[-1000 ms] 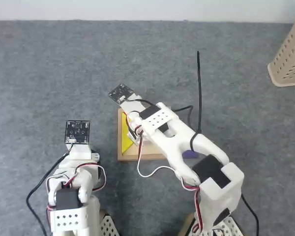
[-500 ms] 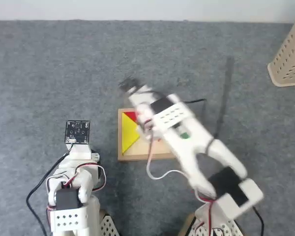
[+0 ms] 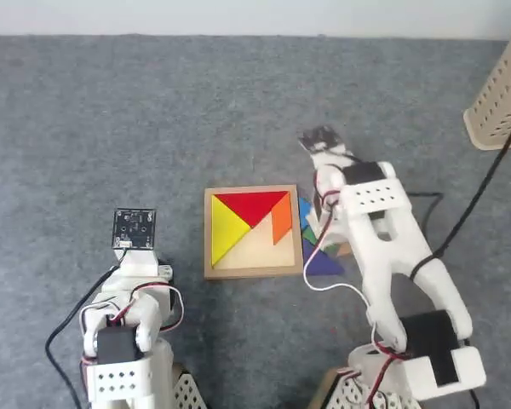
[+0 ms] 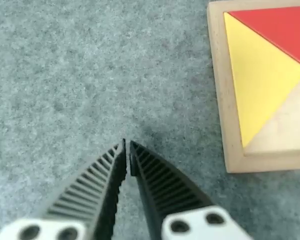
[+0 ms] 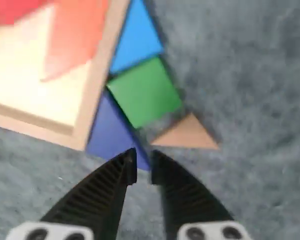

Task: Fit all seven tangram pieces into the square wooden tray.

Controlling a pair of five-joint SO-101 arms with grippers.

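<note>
Grey carpet (image 3: 111, 111) surrounds the tray (image 3: 251, 273); loose pieces (image 5: 144, 92) crowd one outer edge.

1. The left arm (image 3: 123, 324) and right arm (image 3: 383, 243) are white plastic shells with black motor blocks.
2. Red, black and white cables (image 3: 260, 300) loop along the joints.
3. The left gripper (image 4: 126, 145) and right gripper (image 5: 142, 155) have ridged black jaws on white mounts with round screw holes.
4. A square black camera board (image 3: 134, 228) sits at the left arm's wrist.

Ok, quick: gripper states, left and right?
Left gripper: closed, holding nothing.
Right gripper: slightly open, holding nothing.
</note>
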